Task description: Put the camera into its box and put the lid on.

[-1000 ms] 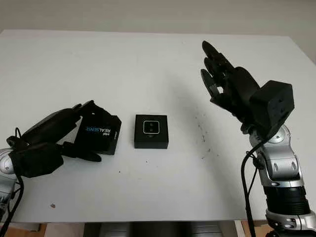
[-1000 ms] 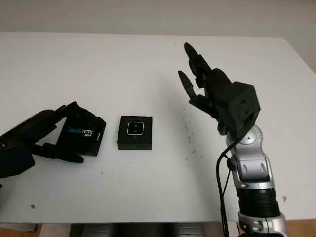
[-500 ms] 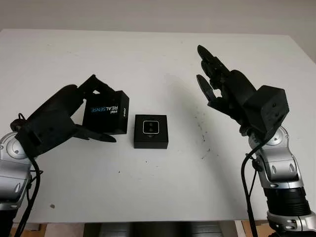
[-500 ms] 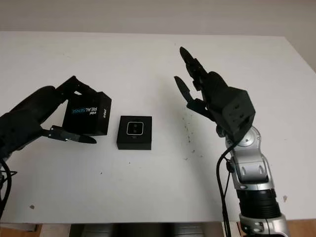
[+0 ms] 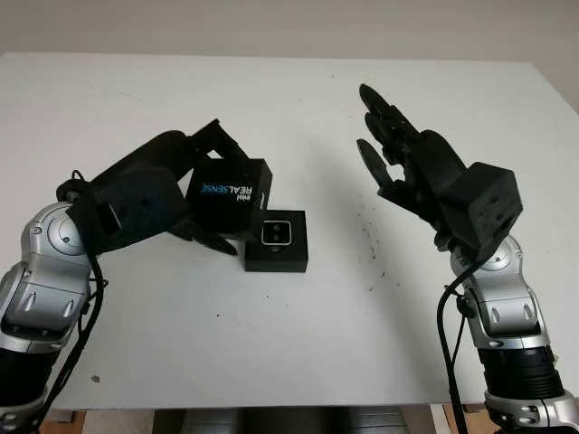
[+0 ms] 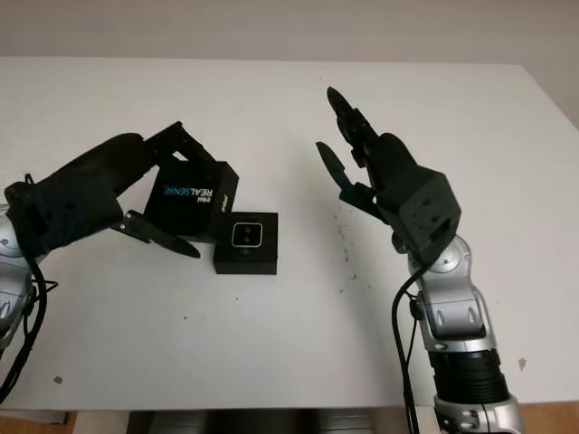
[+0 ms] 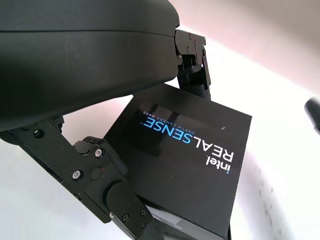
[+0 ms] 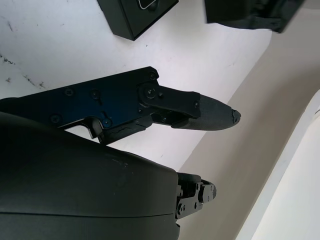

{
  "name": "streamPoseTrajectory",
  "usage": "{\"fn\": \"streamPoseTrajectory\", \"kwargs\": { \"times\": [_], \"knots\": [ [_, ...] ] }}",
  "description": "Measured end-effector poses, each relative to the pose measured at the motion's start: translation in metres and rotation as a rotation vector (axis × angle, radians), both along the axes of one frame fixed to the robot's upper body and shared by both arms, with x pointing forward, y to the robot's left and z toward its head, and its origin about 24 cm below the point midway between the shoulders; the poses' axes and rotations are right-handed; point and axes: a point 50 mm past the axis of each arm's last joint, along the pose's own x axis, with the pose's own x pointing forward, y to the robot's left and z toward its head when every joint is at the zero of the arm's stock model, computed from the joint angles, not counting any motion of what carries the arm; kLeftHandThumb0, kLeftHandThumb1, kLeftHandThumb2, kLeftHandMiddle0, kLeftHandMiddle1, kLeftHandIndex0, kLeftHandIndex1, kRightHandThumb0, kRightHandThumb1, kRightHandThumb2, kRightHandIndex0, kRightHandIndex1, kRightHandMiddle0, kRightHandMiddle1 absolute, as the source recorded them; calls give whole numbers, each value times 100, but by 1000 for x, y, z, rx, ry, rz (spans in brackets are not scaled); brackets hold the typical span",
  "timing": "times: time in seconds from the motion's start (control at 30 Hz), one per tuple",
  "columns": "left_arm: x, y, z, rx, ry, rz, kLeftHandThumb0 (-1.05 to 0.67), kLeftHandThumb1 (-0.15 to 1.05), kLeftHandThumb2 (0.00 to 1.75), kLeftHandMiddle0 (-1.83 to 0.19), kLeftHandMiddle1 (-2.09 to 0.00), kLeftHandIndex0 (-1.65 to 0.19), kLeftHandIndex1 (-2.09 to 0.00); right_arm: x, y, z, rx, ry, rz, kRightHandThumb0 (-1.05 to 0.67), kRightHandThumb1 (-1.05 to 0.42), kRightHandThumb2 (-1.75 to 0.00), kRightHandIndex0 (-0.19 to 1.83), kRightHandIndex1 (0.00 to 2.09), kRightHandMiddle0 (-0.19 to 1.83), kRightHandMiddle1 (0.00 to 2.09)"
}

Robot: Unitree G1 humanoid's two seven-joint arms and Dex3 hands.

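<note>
The black box (image 5: 277,241) lies open at the middle of the white table (image 5: 289,108), with the silver-faced camera (image 5: 275,233) inside it. My left hand (image 5: 167,194) is shut on the black lid (image 5: 230,197) printed "intel REALSENSE" and holds it in the air, tilted, just left of the box and overlapping its far-left corner. The lid (image 7: 190,165) sits between the fingers (image 7: 100,185) in the left wrist view. My right hand (image 5: 407,163) is open, raised above the table to the right of the box (image 8: 137,15).
Small dark specks (image 5: 371,240) mark the table right of the box. The table's front edge (image 5: 289,402) runs along the bottom, and its right edge (image 5: 556,90) lies beyond my right arm.
My left hand has lifted the lid off the table and carried it right and up, from beside the box to over its left edge. The right hand barely shifted.
</note>
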Motion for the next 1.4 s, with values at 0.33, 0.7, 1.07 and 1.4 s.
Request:
{"fn": "streamPoseTrajectory", "kwargs": {
  "times": [0.33,0.7,1.07,1.4],
  "knots": [
    [12,-4,-12,9,147,79,-27,104,5,-43,-193,-19,-169,0,0,0,-26,-13,-24,-67,-105,-56,11,8,9,8],
    [17,-12,-20,-80,178,109,-28,105,8,-40,-199,-19,-175,1,2,-3,-14,7,-22,-67,-105,-56,9,7,8,7],
    [20,-23,-24,-149,140,117,-25,105,9,-32,-192,-13,-171,0,5,-5,5,47,1,-67,-105,-58,4,4,4,5],
    [21,-27,-29,-107,161,98,-25,105,9,-32,-189,-14,-165,0,8,-6,28,61,2,-67,-105,-57,2,3,2,4]
  ]
}}
